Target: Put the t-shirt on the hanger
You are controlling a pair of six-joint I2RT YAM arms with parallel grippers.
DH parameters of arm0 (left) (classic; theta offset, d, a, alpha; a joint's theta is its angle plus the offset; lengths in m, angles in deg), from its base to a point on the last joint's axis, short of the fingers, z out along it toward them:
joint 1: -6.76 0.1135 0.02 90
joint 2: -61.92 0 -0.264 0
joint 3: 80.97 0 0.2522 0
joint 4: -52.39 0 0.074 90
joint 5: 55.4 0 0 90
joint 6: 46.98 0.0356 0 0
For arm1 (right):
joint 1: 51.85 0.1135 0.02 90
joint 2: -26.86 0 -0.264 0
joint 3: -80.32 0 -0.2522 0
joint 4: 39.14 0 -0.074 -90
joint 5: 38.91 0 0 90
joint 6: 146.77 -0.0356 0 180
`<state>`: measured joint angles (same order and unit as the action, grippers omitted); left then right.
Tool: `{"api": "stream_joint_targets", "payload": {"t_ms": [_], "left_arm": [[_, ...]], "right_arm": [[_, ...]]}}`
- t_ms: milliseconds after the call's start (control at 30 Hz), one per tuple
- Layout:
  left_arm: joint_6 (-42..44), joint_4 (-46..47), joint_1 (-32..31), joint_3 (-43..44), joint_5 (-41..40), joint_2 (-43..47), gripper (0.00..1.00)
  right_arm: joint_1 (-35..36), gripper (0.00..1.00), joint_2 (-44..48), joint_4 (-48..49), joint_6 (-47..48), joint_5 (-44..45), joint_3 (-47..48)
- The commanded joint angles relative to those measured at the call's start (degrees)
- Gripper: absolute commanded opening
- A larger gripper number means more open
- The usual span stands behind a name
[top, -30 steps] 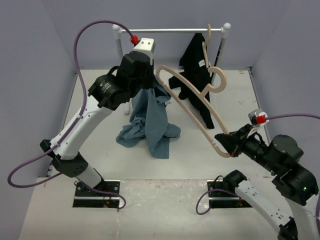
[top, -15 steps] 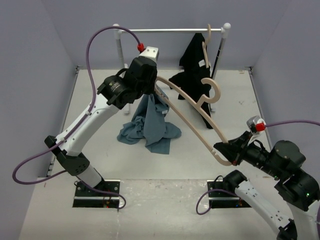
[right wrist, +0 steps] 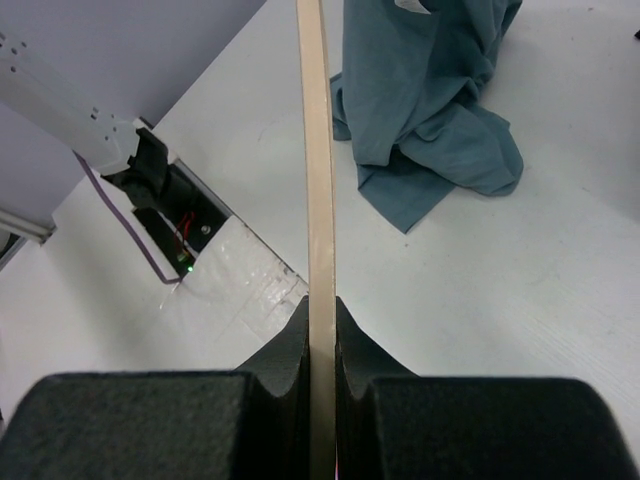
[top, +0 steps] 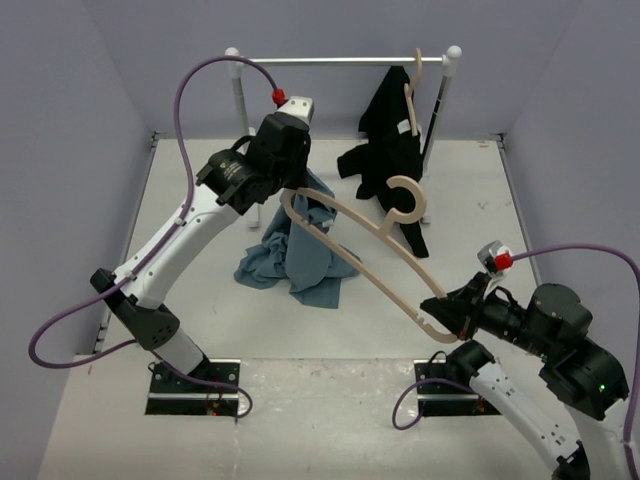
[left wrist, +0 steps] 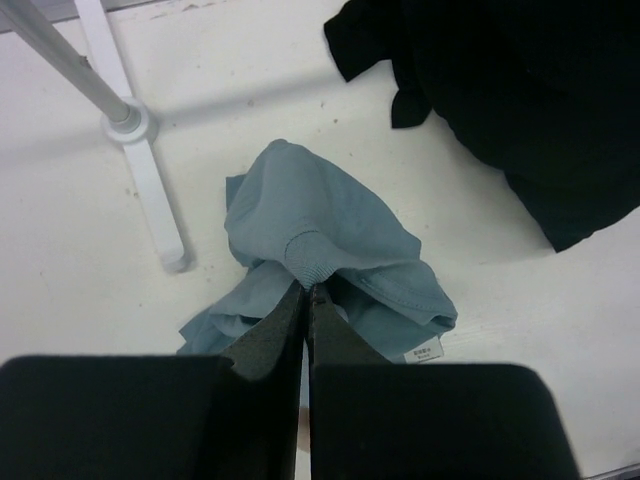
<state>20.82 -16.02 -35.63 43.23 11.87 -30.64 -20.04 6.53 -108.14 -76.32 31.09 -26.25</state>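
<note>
Lavender-grey walls enclose a white table point(top: 330, 345). A thin metal rail on white posts point(top: 340, 60) runs along its far edge. From the rail's right end hangs a black garment point(top: 385, 150) on a pale wooden hanger point(top: 413, 95).

Left of the table's middle, near the foot of the far-left post point(left wrist: 130, 125), the soft blue-grey cotton t-shirt point(left wrist: 330, 225) is drawn up into a peak. The left gripper point(left wrist: 308, 290) has its jaws pressed together on the ribbed collar. The rest of the cloth sags into a crumpled heap on the table, with a small white label point(left wrist: 425, 352) showing at its hem.

The right gripper point(right wrist: 320, 305), near the table's near-right corner, pinches one shoulder tip of the other pale natural-wood hanger with the broad curved hook point(right wrist: 317, 150). This hanger is held in the air and slants across the table, its far shoulder just beside the raised shirt.
</note>
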Motion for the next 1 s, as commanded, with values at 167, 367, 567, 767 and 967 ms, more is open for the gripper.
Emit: {"api": "stream_joint_targets", "payload": {"t_ms": [167, 367, 567, 767, 967], "left_arm": [[-0.83, 2.44, 0.55, -2.45, -1.43, 1.96, 0.00], [-0.74, 2.35, 0.56, -1.08, -1.66, 0.51, 0.00], [-1.01, 3.24, 0.56, -1.75, 0.67, 1.06, 0.00], [-1.15, 5.05, 0.56, -3.24, 6.82, 2.38, 0.00], [-1.84, 7.49, 0.38, -6.20, 13.43, 5.57, 0.00]], "right_arm": [[0.01, 0.00, -2.53, -0.35, 1.45, 3.73, 5.53], [0.04, 0.00, 0.28, -3.78, 0.84, 5.41, 6.15], [0.00, 0.00, -1.50, -3.50, 1.24, 6.36, 4.96], [0.06, 0.00, -4.74, 1.73, 1.36, 5.79, 2.65], [0.05, 0.00, -11.79, 8.93, 0.70, 2.23, 1.89]]}}
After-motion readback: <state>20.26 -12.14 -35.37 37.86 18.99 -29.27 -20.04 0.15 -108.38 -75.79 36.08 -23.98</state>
